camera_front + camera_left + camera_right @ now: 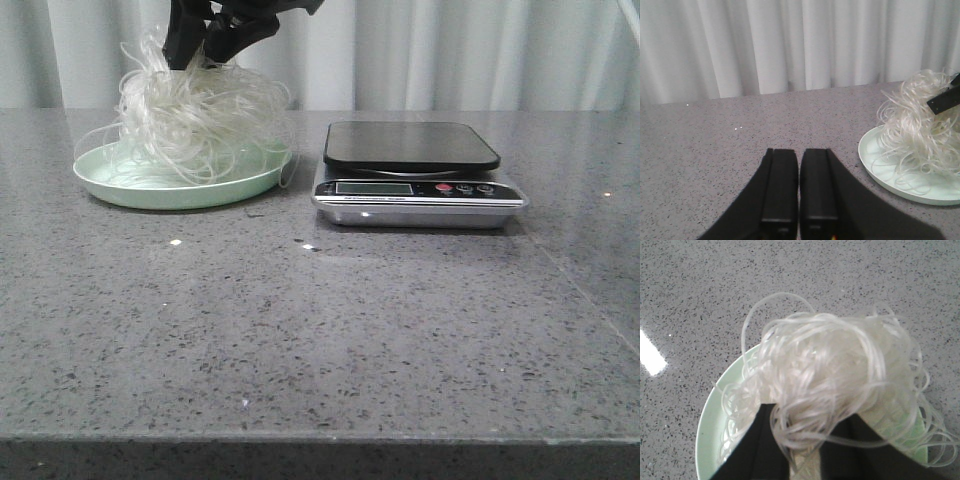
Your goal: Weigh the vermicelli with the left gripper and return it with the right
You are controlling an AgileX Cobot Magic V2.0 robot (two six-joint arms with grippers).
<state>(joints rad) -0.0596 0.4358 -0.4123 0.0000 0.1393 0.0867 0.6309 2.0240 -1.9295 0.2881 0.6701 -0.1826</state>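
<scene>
On the speckled grey stone worktop (320, 330), the loose tangle of thin translucent whitish vermicelli (195, 120) sits heaped on the pale green round plate (130, 190), with stray loops hanging over the rim. The black-topped silver digital kitchen scale (415, 175) stands just beside the plate, its platform bare. The right gripper (200, 45) is at the top of the heap, its black fingers (757, 450) pinching a bundle of strands between them, as the right wrist view shows. The left gripper (799, 190) hangs over bare worktop, apart from the plate, its fingers (781, 185) pressed together and holding nothing. Judged from this layout, the return step is in hand: the vermicelli is at the plate under the right gripper's grasp. The next move calls for spreading the right fingers to free the strands, then rising straight up; clinging loops could drag part of the tangle off the plate
</scene>
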